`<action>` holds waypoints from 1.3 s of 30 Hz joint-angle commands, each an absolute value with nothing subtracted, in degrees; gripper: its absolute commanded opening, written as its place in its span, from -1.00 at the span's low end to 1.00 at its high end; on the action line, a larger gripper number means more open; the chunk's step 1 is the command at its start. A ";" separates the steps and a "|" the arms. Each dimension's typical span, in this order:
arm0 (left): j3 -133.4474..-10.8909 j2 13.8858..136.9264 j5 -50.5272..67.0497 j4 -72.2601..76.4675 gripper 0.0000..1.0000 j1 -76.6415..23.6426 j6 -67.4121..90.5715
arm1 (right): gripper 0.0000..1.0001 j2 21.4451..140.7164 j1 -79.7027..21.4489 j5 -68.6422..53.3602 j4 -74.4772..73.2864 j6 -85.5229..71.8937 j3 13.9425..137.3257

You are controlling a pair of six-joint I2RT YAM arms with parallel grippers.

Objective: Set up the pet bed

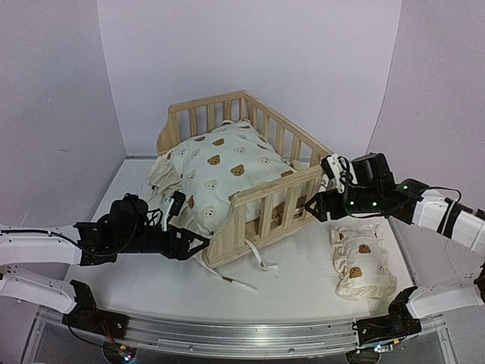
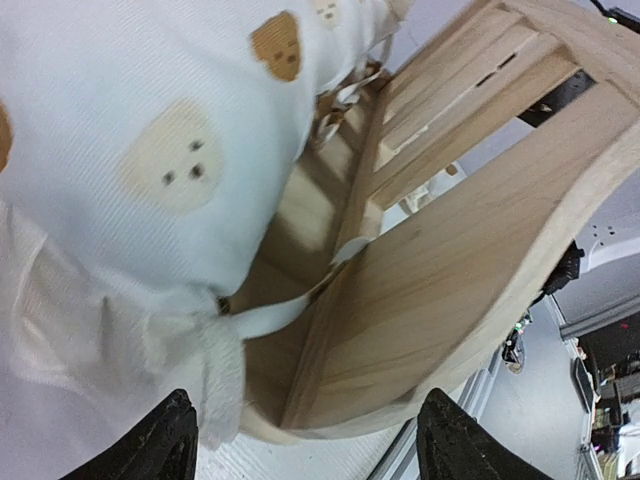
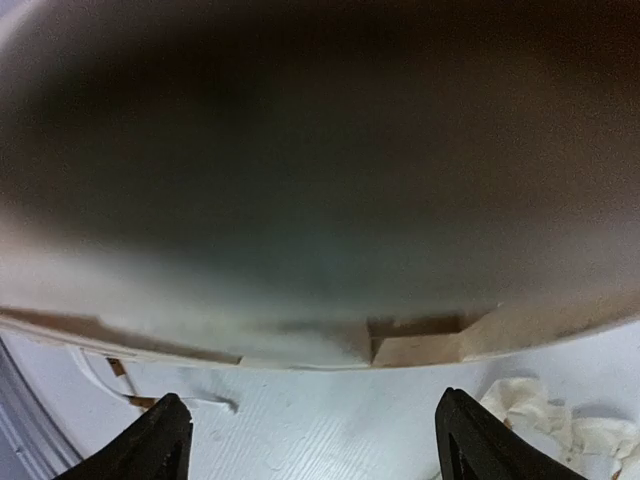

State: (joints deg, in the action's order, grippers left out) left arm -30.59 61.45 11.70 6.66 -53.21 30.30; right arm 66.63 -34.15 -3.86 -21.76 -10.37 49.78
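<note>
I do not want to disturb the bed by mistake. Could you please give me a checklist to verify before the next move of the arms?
1. Left hand open and holding nothing: ok, jaws stand wide apart.
2. Right hand open and holding nothing: ok, jaws stand wide apart.
3. Pet bed flat on its feet: ok, the frame rests level on the table.
4. Cushion flat inside the frame: not ok, it bulges up and spills out at the left side.
5. Cushion ties tucked in: not ok, they trail on the table in front.
6. Small pillow in the bed: not ok, it lies on the table to the right.
</note>
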 commanded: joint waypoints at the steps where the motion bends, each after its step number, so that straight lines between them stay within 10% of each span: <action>1: -28.14 57.65 8.92 4.96 0.52 -52.70 37.12 | 0.76 64.30 -34.19 -11.75 -27.85 -9.56 51.39; 14: -30.45 59.58 7.96 -4.34 0.68 -52.65 43.92 | 0.97 59.38 -34.31 -15.90 -13.55 -6.34 35.26; 30: -7.01 42.39 -8.51 15.04 0.33 -67.56 42.69 | 0.96 66.00 -50.96 -11.05 -6.90 -11.69 33.15; 39: -8.44 56.56 -16.72 26.89 0.05 -69.65 42.51 | 0.93 73.10 -61.12 -0.92 7.04 -16.84 33.91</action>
